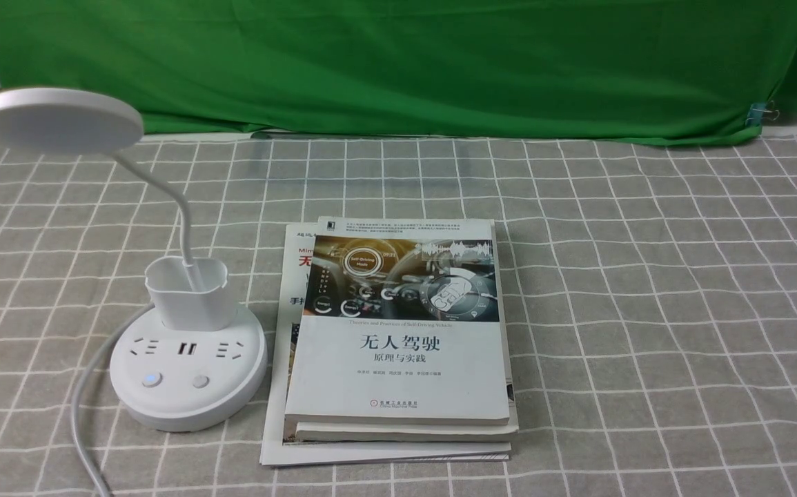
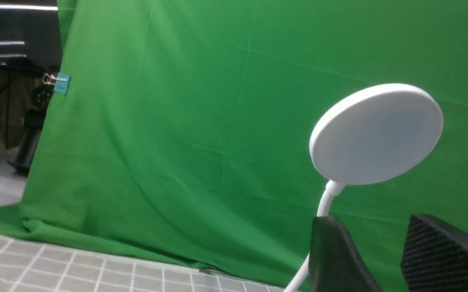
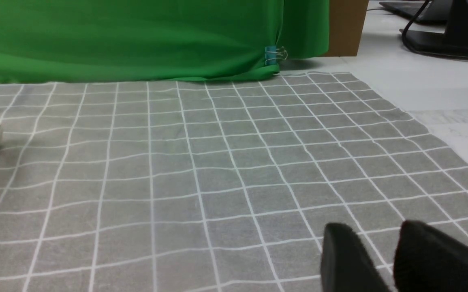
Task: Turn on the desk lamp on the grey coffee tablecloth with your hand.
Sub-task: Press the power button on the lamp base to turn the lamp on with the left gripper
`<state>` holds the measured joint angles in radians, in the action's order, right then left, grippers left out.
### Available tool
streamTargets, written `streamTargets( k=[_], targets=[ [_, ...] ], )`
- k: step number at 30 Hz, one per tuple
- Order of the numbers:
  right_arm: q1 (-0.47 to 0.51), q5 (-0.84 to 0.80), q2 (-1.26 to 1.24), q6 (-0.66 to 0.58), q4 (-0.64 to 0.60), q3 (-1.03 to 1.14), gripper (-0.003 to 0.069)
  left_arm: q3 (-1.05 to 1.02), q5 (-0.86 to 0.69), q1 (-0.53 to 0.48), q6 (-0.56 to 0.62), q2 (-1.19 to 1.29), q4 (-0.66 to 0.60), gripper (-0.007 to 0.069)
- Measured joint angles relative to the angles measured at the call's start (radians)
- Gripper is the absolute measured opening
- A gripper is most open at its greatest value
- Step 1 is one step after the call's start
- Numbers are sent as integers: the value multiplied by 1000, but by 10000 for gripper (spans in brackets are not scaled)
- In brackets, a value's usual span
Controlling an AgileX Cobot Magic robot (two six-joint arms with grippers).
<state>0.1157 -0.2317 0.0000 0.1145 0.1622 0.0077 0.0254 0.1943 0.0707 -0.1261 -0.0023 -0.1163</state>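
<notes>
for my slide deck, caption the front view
White desk lamp beside a stack of books on the grey grid tablecloth, green backdrop behind.

Green bkdrop cloth (image 1: pixel 398 62) w/ blue clip (image 1: pixel 757 114)

Right end effector (image 3: pixel 375 233) hangs over grey tablecloth (image 3: pixel 201 170).

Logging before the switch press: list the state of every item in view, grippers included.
White plastic desk lamp with round disc head: upright, head unlit, one base button glowing blue.
Stack of paperback books: closed, lying flat.
Grey checked tablecloth: spread flat.
Left black gripper: open, empty.
Right black gripper: open, empty.
</notes>
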Motion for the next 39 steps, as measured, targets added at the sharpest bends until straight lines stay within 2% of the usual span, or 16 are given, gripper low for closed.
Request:
streamTargets(
  k=[3, 6, 7, 8, 12, 17, 28, 30, 33, 34, 36, 39],
  targets=[
    [0, 0, 0, 0, 0, 0, 245, 112, -116, 0, -4, 14, 24, 236],
    [0, 0, 0, 0, 0, 0, 245, 263, -323, 0, -6, 85, 47, 236],
    [0, 0, 0, 0, 0, 0, 245, 263, -341, 0, -6, 85, 48, 236],
    [0, 0, 0, 0, 0, 0, 245, 341, -494, 0, -6, 153, 53, 236],
    [0, 0, 0, 0, 0, 0, 245, 388, -700, 0, -2, 275, 55, 236],
    [0, 0, 0, 0, 0, 0, 245, 391, -731, 0, 28, 383, 71, 236],
    [0, 0, 0, 0, 0, 0, 245, 398, -742, 0, 68, 668, -1, 232],
    [0, 0, 0, 0, 0, 0, 245, 410, -747, 0, 112, 746, -37, 209],
    [0, 0, 0, 0, 0, 0, 245, 458, -749, 0, 210, 891, -112, 122],
    [0, 0, 0, 0, 0, 0, 245, 461, -749, 0, 214, 899, -112, 117],
    [0, 0, 0, 0, 0, 0, 245, 508, -749, 0, 265, 1009, -131, 43],
    [0, 0, 0, 0, 0, 0, 245, 560, -745, 0, 313, 1112, -134, 13]
  ],
)
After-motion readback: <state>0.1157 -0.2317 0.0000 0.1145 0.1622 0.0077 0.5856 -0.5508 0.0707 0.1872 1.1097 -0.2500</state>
